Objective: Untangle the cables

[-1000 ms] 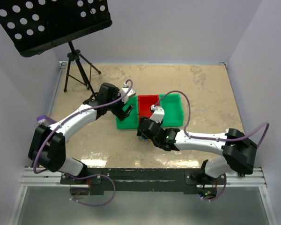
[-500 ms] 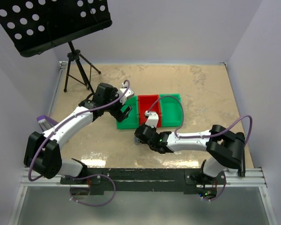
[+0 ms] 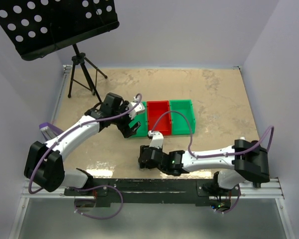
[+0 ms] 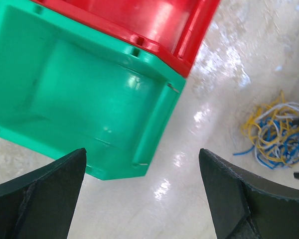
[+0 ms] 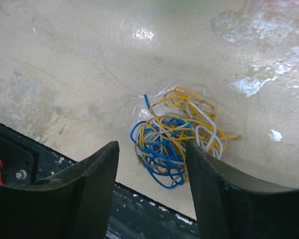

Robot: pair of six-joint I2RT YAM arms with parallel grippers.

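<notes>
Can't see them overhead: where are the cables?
Right wrist view, centre: the cables lie tangled on the table just beyond the jaws, near its front edge.

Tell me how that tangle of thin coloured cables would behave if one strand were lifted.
Likely floppy: the cables are thin, curly strands heaped loosely on the table. Probably very light; their interlocked loops suggest one lifted strand would drag the whole clump.

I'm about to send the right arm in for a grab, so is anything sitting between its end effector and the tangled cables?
Nothing visible does. In the right wrist view the cables lie in one tangle on the table, straight ahead of the right end effector, whose jaws stand open with nothing in them.
</notes>
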